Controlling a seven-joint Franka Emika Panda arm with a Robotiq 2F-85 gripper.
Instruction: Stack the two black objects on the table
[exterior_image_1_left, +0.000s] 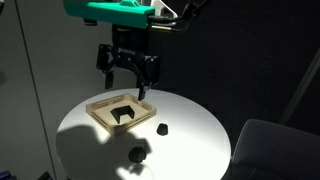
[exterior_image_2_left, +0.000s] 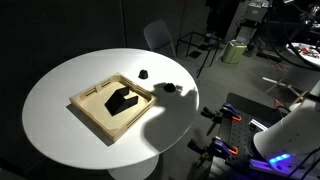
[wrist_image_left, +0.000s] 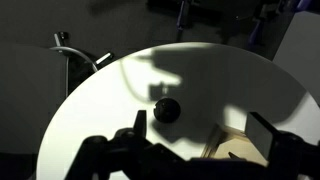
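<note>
The black Robotiq gripper (exterior_image_1_left: 130, 82) hung above the shallow square light-wood tray (exterior_image_1_left: 100, 105), its fingers spread wide and gripping nothing. Beside that tray, on the round white table (exterior_image_1_left: 195, 140), lay the small rounded black knob (exterior_image_1_left: 161, 127) and the flatter black disc-like lump (exterior_image_1_left: 137, 154), apart.
</note>
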